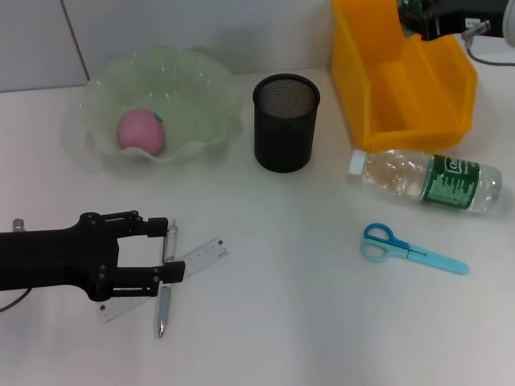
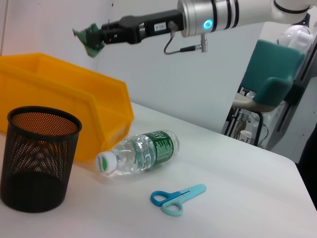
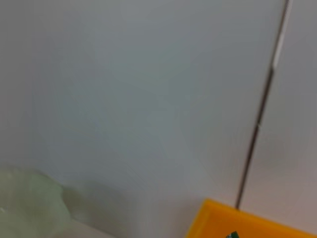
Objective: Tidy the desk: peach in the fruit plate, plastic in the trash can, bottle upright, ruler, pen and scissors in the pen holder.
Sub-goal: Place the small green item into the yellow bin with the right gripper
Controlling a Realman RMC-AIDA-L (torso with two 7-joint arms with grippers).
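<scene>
A pink peach [image 1: 142, 131] lies in the pale green fruit plate [image 1: 201, 88] at the back left. My left gripper [image 1: 168, 253] is open low at the front left, its fingertips over a silver pen [image 1: 163, 301] and the end of a clear ruler [image 1: 205, 255]. My right gripper [image 1: 420, 24] is shut on a green scrap of plastic [image 2: 89, 40] above the yellow bin [image 1: 418, 104]. A clear bottle [image 1: 426, 181] with a green label lies on its side. Blue scissors [image 1: 410, 251] lie in front of it. The black mesh pen holder [image 1: 285, 122] stands at the middle.
The left wrist view shows the pen holder [image 2: 37, 158], the bottle [image 2: 138, 151], the scissors [image 2: 176, 196], the bin [image 2: 74, 94] and a teal chair [image 2: 275, 74] beyond the table. The right wrist view shows wall and a corner of the bin [image 3: 237, 223].
</scene>
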